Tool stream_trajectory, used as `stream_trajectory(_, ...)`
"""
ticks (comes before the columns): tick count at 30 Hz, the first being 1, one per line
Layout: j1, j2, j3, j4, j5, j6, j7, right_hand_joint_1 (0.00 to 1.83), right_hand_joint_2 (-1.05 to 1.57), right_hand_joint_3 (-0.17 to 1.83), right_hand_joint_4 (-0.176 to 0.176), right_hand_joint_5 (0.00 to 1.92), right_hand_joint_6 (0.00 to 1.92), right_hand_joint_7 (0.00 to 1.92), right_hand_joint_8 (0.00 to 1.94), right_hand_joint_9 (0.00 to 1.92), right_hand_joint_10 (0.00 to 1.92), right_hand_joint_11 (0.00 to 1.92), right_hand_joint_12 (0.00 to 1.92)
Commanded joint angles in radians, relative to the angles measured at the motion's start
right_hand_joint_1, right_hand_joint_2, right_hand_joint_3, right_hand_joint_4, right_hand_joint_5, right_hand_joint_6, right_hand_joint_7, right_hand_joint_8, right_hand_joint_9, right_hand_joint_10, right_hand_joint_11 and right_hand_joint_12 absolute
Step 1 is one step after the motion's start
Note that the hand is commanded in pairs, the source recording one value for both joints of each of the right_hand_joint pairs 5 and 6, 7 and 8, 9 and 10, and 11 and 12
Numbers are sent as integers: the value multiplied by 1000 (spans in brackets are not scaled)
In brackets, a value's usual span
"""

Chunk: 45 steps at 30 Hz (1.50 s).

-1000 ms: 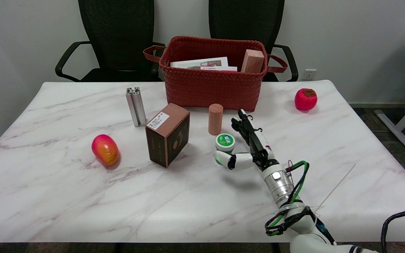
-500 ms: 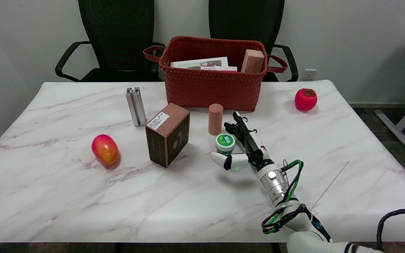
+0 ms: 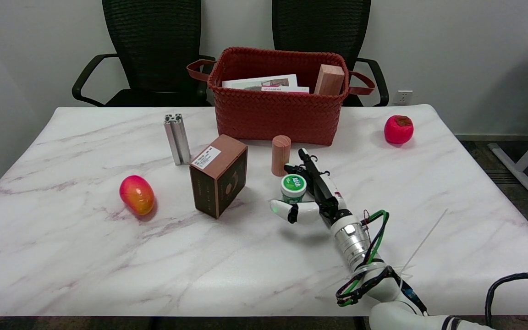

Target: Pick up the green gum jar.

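Note:
The green gum jar (image 3: 294,187), a small round tub with a green-and-white lid, stands upright on the marble table (image 3: 108,256) just right of centre. My right hand (image 3: 312,195) reaches in from the lower right and brackets the jar. Its fingers (image 3: 307,172) stretch along the jar's right and far side, and the white thumb (image 3: 291,210) lies across the near side. The fingers are spread and not closed on the jar; whether they touch it I cannot tell. The jar's lower near side is hidden behind the thumb.
A wooden cylinder (image 3: 281,155) stands just behind the jar, close to the fingertips. A brown box (image 3: 218,175) sits to the left, with an aluminium profile (image 3: 177,139) and a mango (image 3: 136,195) beyond. The red woven basket (image 3: 280,114) is at the back and a red apple (image 3: 398,129) at far right.
My right hand has slid left and forward, from beside the jar to around it. The thumb now lies in front of the jar. The jar has not moved.

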Motion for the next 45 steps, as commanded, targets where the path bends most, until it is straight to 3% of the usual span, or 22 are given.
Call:
stream_trajectory(1, 10, -16, 6, -28, -24, -7, 40, 1206, 219, 857, 0, 0, 0, 429, 429, 331, 331, 101, 101)
stream_trajectory(18, 12, -17, 9, -29, -21, -7, 40, 1203, 311, 865, 0, 115, 115, 583, 583, 422, 422, 179, 179)
stream_trajectory(22, 12, -18, 9, -30, -17, -7, 40, 1182, 404, 869, 0, 500, 500, 1016, 1016, 676, 676, 411, 411)
stream_trajectory(25, 10, -18, 9, -33, -17, -7, 40, 1159, 420, 891, 0, 681, 681, 1172, 1172, 838, 838, 530, 530)
stream_trajectory(30, 8, -19, 9, -35, -15, -7, 42, 1124, 467, 947, 0, 979, 979, 1312, 1312, 1062, 1062, 729, 729)
stream_trajectory(37, 3, -19, 12, -35, -15, -1, 55, 1046, 607, 878, 0, 1359, 1359, 1449, 1449, 1297, 1297, 985, 985)
stream_trajectory(41, -1, -19, 12, -36, -15, 4, 62, 994, 843, 717, 0, 1854, 1854, 1604, 1604, 1523, 1523, 1451, 1451)
stream_trajectory(45, -2, -20, 12, -36, -22, 6, 75, 977, 939, 668, 0, 1920, 1920, 1678, 1678, 1604, 1604, 1580, 1580)
